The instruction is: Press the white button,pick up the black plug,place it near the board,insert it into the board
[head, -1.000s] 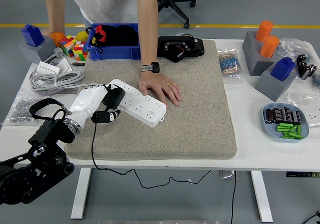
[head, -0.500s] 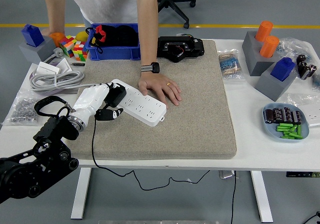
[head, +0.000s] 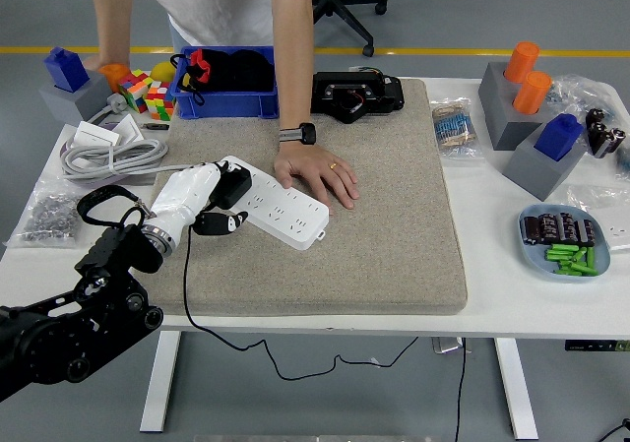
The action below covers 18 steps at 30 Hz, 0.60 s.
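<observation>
A white power strip, the board [head: 283,207], lies slanted on the grey felt mat [head: 394,216]. My left hand [head: 212,206], in a white shell, is shut on the black plug [head: 232,185] at the strip's left end, where the plug meets the strip. The plug's black cord [head: 183,284] hangs down over the table's front edge. A person's hand [head: 315,174] rests flat on the mat at the strip's far edge. I cannot make out the white button. My right arm is out of sight.
A blue bin [head: 224,86] and a black device [head: 356,94] stand at the back. Coiled grey cable [head: 113,155] lies at the left, with cubes [head: 148,95] behind it. Grey blocks with orange and blue pieces [head: 532,107] and a blue dish [head: 561,240] stand right.
My left arm has shifted slightly right, carrying the plug closer onto the strip's left end. The person's hand has stayed at the strip's far edge.
</observation>
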### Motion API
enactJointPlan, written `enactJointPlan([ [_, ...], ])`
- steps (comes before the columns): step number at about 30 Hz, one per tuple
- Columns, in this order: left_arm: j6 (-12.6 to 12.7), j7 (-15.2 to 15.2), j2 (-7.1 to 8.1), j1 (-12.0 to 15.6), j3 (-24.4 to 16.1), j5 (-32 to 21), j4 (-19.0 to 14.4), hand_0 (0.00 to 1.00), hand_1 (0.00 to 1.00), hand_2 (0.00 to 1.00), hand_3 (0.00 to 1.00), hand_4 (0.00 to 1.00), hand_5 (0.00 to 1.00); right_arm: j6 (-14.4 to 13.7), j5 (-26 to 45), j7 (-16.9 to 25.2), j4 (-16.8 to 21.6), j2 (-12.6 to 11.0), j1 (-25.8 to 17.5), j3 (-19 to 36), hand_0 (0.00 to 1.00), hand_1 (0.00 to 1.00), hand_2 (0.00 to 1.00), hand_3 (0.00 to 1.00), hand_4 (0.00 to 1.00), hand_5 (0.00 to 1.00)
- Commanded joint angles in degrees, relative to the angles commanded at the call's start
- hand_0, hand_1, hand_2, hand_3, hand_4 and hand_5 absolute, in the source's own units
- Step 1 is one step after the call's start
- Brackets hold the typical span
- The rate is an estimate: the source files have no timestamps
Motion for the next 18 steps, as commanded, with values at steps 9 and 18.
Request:
enactJointPlan([
  [9,0.64,0.34,1.12,1.75,-5.49,0.60,-5.35,0.791,0.827,0.763,0.747,0.769,0.129,0.08,0.06,0.06,0.00,0.19,0.12,0.18,0.619,0.587,0.580,0.578,0.637,0.360],
  [18,0.48,0.47,1.63,4.36,-14.92,1.05,-7.37,0.836,0.872,0.824,0.783,0.844,0.377,0.09,-0.18,-0.01,0.00,0.27,-0.05,0.47,0.620,0.588,0.579,0.578,0.638,0.360],
])
